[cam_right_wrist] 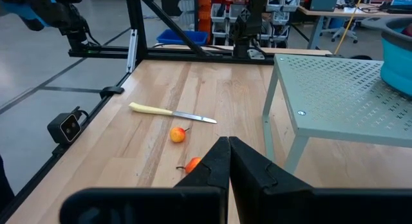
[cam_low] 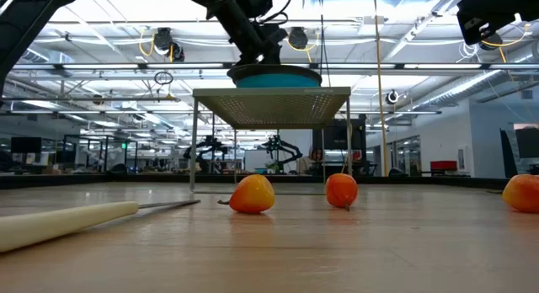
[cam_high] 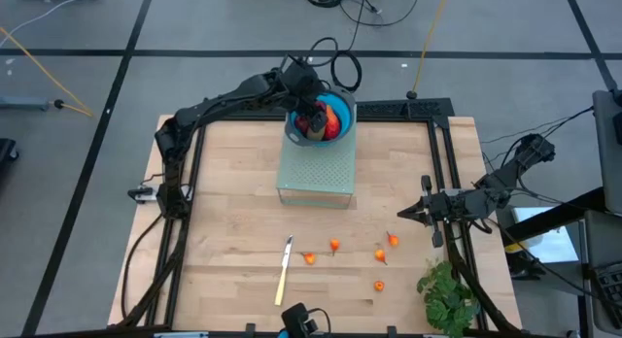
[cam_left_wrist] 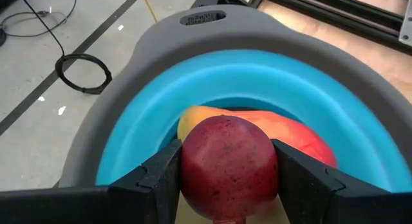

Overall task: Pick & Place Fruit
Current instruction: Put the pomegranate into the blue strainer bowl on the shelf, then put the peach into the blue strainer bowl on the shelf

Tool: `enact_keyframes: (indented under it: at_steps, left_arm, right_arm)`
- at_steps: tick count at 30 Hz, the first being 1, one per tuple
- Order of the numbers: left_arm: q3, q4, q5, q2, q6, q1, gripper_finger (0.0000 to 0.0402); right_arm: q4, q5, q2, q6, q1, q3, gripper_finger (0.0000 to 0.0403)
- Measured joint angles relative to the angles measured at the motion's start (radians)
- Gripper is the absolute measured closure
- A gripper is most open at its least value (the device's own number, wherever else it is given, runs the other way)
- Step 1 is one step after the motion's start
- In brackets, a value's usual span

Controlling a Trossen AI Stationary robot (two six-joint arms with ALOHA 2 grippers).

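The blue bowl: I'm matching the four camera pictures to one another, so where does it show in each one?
High view: the blue bowl sits at the far end of the perforated stand, top centre, under the left gripper.
Low view: a teal sliver on the stand top.
Left wrist view: fills the frame, behind the dark red fruit.
Right wrist view: its edge on the stand.
Shared landmark: the stand.

Dark red ball (cam_left_wrist: 228, 166) (faintly speckled), red-orange oblong (cam_left_wrist: 283, 130), blue bowl (cam_left_wrist: 257, 76) with grey rim; small bits (cam_high: 334, 246) apparently orange.
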Motion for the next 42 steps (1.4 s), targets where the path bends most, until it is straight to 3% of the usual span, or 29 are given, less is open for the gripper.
enact_keyframes:
  at_steps: [5,15,21,32,42]
  left_arm:
    - [0.0,0.0,-0.001,0.0,0.001,0.001,0.0183]
    - [0.0,0.0,-0.035,-0.001,0.039,0.0,0.01]
    - [0.0,0.005,-0.1,-0.055,0.064,-0.011,0.0072]
    - [0.0,-0.009,-0.183,-0.235,-0.083,-0.143,0.0097]
    - [0.0,-0.118,-0.202,-0.26,-0.337,-0.376,0.0143]
  right_arm:
    - [0.0,0.0,0.0,-0.001,0.0,0.0,0.0403]
    - [0.0,0.0,0.0,-0.001,0.0,0.0,0.0403]
    - [0.001,-0.004,0.0,-0.001,0.0,0.0,0.0403]
    - [0.001,-0.005,0.0,-0.002,0.0,0.0,0.0403]
    - [0.0,-0.005,0.0,-0.002,0.0,0.0,0.0403]
